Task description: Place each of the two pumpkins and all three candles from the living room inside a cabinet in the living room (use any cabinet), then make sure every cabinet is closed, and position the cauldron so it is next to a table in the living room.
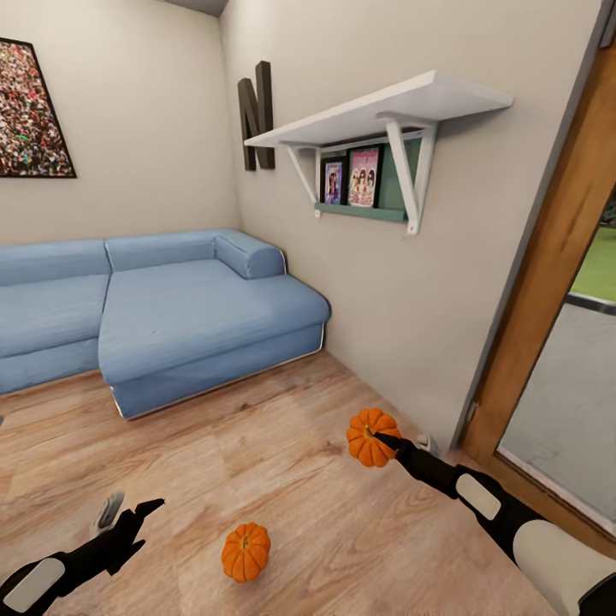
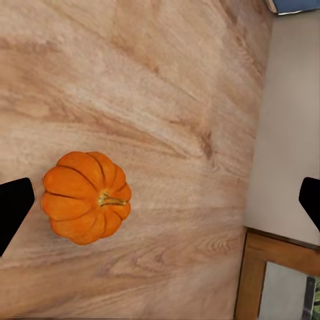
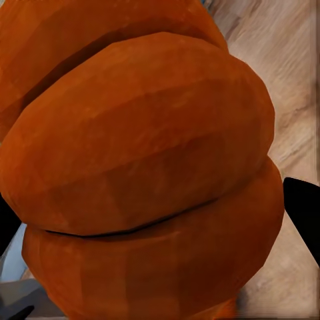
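My right gripper (image 1: 382, 441) is shut on one orange pumpkin (image 1: 370, 436), holding it close to the beige wall; up close, its ribbed skin (image 3: 147, 167) sits between the two dark fingertips (image 3: 304, 212). A second pumpkin (image 1: 245, 552) rests on the wood floor between my arms, stem up. It lies under the left gripper (image 1: 128, 515), which hangs open and empty. In the left wrist view this pumpkin (image 2: 85, 197) lies near one fingertip (image 2: 11, 208). The candles, cabinet, cauldron and table are out of view.
A blue corner sofa (image 1: 171, 316) fills the back left. On the right wall hangs a white shelf (image 1: 376, 115) with books. A wooden door frame (image 1: 547, 282) with glass stands at the far right. Bare wood floor (image 1: 282, 428) lies ahead.
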You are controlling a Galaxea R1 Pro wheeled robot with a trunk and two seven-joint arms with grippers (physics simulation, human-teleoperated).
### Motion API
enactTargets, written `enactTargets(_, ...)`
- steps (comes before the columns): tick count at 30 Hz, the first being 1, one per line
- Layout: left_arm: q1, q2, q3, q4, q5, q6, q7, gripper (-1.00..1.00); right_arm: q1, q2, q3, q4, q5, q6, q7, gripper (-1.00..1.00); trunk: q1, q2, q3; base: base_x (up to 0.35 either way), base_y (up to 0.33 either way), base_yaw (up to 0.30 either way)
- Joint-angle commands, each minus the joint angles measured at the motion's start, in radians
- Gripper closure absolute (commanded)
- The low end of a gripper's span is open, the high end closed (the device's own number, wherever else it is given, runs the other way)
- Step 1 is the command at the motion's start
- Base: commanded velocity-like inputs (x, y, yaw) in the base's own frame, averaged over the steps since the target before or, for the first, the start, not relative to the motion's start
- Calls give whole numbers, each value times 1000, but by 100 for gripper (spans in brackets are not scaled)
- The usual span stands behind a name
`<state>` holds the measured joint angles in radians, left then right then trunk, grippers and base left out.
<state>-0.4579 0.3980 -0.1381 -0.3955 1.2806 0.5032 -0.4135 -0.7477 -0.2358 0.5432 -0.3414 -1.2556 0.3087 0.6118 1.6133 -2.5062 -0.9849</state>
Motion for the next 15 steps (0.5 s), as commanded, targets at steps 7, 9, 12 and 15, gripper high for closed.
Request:
enactTargets(7,-1,0,-4,0,5,2,-1,-100,-1,17,32,-19,-12,7,-6,100,3,-2,-28,0,0,0)
enactTargets(9,-1,0,-3,0,5,2,-1,-100,-1,18,36,-36,-12,11,-7,100,4,-3,-36,0,0,0)
enactTargets(12,-1,-1,-4,0,4,2,-1,-100,-1,19,37,-52,-12,34,-5,100,5,-3,-47,0,0,0)
enactTargets(15,-1,1,-5,-1,5,2,-2,-100,-1,17,36,-58,-13,59,3,100,6,-4,-59,0,0,0)
